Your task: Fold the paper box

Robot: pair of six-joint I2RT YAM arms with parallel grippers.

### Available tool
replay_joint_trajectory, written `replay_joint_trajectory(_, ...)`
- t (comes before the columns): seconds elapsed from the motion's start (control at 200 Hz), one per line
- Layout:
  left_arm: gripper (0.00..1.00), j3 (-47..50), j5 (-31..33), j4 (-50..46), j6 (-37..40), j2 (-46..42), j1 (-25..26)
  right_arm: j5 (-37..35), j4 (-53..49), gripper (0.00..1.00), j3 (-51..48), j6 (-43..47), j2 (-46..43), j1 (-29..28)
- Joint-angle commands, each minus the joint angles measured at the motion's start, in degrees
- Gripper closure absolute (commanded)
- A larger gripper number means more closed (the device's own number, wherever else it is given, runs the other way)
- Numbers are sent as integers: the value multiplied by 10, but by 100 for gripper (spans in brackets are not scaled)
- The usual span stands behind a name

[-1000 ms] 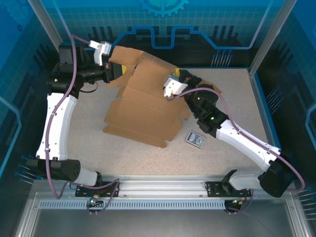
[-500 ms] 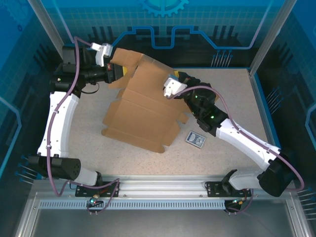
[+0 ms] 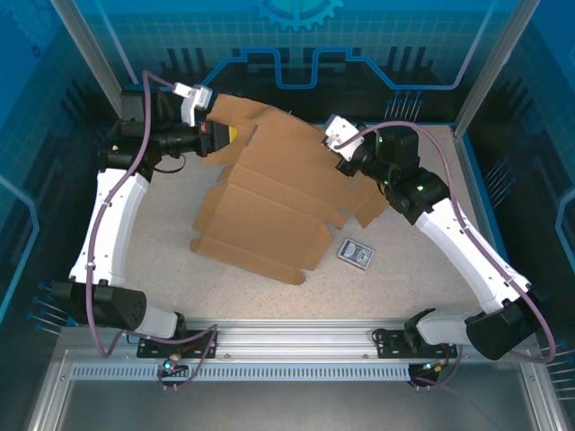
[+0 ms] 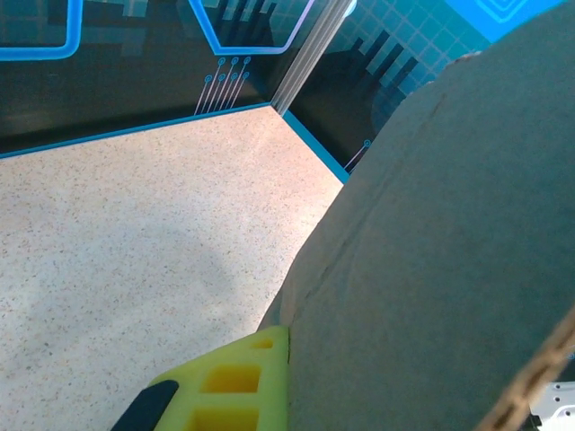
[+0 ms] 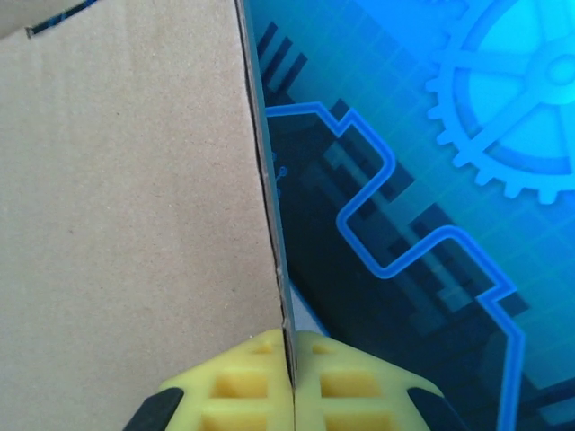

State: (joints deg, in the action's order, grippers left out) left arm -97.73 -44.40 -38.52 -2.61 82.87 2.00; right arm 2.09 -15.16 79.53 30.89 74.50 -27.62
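The paper box (image 3: 269, 197) is a large brown cardboard blank, partly folded, its near end resting on the table and its far end lifted. My left gripper (image 3: 234, 136) is shut on the box's far left corner. In the left wrist view one yellow finger (image 4: 229, 386) presses against the cardboard (image 4: 431, 251), which hides the other finger. My right gripper (image 3: 352, 169) is shut on the box's raised right edge. In the right wrist view both yellow fingertips (image 5: 243, 382) pinch the thin edge of the panel (image 5: 135, 180).
A small blue-and-white patterned card (image 3: 356, 252) lies on the speckled table (image 3: 422, 269) just right of the box's near corner. Blue enclosure walls (image 3: 296, 54) and metal posts ring the table. Bare table lies at the near right and near left.
My right gripper has swung back and to the right, letting go of the box's edge and taking a new hold on it. The left gripper has shifted slightly right, still gripping. The box has turned and spread flatter.
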Motion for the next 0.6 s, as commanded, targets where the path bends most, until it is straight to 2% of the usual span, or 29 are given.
replay_joint_trajectory(0.0, 100, 7, -3, 53, -8, 1, -8, 26, -109, 95, 8, -58, 14, 21)
replay_joint_trajectory(0.1, 100, 19, 5, 68, -8, 9, -8, 29, -118, 96, 11, -71, 20, 29)
replay_joint_trajectory(0.15, 92, 21, 12, 71, -7, 16, -9, 29, -123, 96, 15, -78, 23, 32)
replay_joint_trajectory(0.355, 77, 24, 48, 81, -11, 49, -14, 28, -138, 97, 28, -93, 48, 42)
replay_joint_trajectory(0.435, 67, 38, 82, 96, -13, 50, -17, 31, -137, 97, 26, -97, 57, 47)
replay_joint_trajectory(0.595, 55, 113, 156, 180, -41, 9, -28, 32, -136, 97, 26, -106, 82, 56)
